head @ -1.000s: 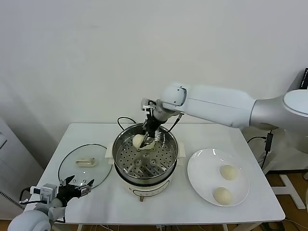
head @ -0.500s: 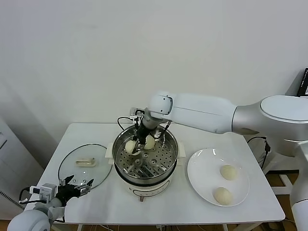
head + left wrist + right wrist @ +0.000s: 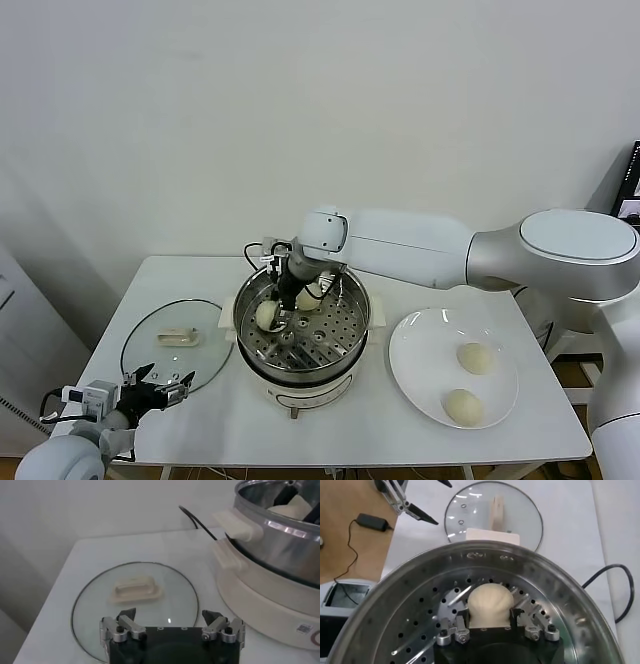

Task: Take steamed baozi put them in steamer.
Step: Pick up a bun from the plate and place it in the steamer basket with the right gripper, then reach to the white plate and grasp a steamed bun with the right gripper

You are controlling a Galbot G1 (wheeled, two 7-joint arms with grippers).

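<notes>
My right gripper [image 3: 490, 622] is down inside the steamer [image 3: 352, 322], fingers apart around a baozi [image 3: 490, 603] resting on the perforated tray; a second bun [image 3: 310, 298] sits behind. Two baozi [image 3: 474, 357] on the white plate [image 3: 415, 375]. Left gripper [image 3: 172, 626] wide open by the glass lid [image 3: 100, 597].

Right arm [image 3: 430, 245]: glossy white shell segments, grey rounded joint housing at the shoulder end, black wrist section with thin cables. Right gripper [image 3: 490, 625]: black body, silver finger brackets with visible screws. Left gripper [image 3: 170, 625]: black body, silver screwed brackets, dark tapered fingertips.
</notes>
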